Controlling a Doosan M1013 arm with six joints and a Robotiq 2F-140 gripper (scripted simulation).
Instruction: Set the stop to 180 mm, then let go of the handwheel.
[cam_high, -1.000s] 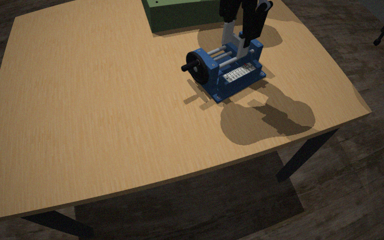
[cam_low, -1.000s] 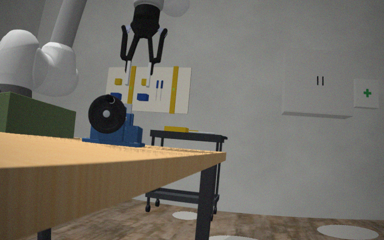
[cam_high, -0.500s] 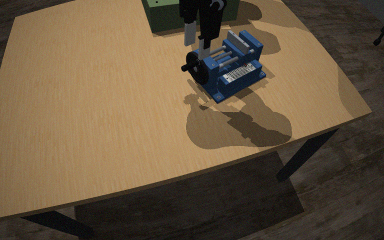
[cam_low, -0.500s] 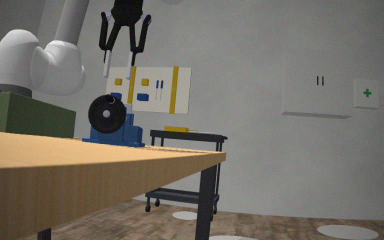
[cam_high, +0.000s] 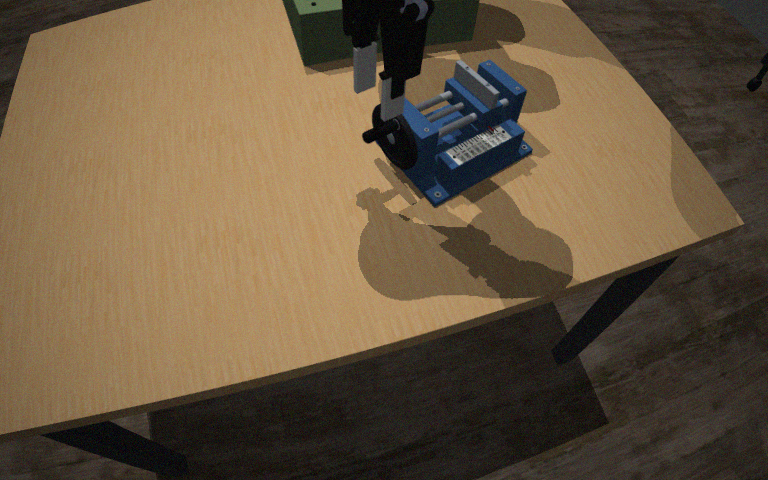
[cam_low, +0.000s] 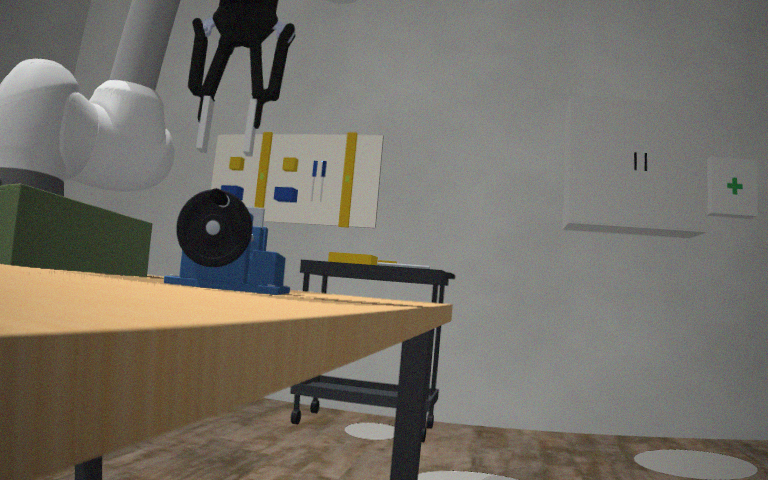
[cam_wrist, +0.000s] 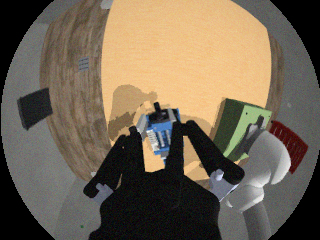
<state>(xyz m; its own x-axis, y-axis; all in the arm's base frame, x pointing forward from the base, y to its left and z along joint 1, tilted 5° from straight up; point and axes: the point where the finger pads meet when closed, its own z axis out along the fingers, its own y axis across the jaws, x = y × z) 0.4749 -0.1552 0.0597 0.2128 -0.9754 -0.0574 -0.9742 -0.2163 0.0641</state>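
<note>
The gripper (cam_high: 378, 96) (cam_low: 225, 146) (cam_wrist: 157, 116) hangs above the handwheel (cam_high: 400, 141) (cam_low: 199, 236) (cam_wrist: 163, 117), on the blue fixture's end, its fingers apart, holding nothing; a misaligned descent could make one fingertip strike the crank knob (cam_high: 379, 131) (cam_low: 218, 197) (cam_wrist: 157, 107).

wood table (cam_high: 186, 226) (cam_low: 215, 350) (cam_wrist: 185, 50): blue vise-like fixture (cam_high: 475, 172) (cam_low: 266, 270) (cam_wrist: 163, 140) on top, green block (cam_high: 334, 36) (cam_low: 73, 237) (cam_wrist: 232, 127) near it.

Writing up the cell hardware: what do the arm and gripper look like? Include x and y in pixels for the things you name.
Arm (cam_low: 127, 127) (cam_wrist: 267, 157): smooth off-white, rounded housings and tubular links, dark grey ring at the base. Gripper (cam_high: 379, 104) (cam_low: 226, 148) (cam_wrist: 157, 116): black body, two black linkage fingers with light grey flat fingertip plates and pale metallic parts near the knuckles. No cables or markings that I can make out.
</note>
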